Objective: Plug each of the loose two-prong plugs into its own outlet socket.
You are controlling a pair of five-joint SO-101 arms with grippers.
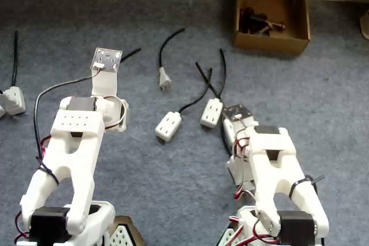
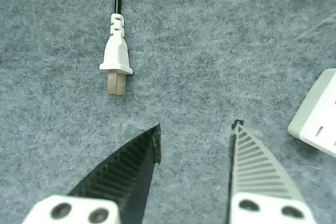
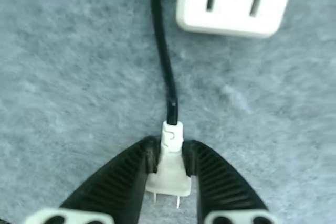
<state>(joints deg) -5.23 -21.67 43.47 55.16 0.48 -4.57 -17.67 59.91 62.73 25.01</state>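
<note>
A cardboard box sits far right on the grey surface. In it lies a small dark and reddish heap, too small to make out.

From above, the middle plug lies loose on its black cord, far of the middle socket and the right socket. A left socket sits at the left edge. The left arm stands near left and the right arm near right, its wrist just right of the right socket. Each wrist covers its own jaws there.

The right wrist view shows the grip. The right jaws are pinching the held plug by its white body, and its cord runs away past the right socket, whose two slots face up.

In the left wrist view the left jaws are spread with nothing between them. The left plug lies flat on the surface just beyond their tips, prongs towards them, untouched.
</note>
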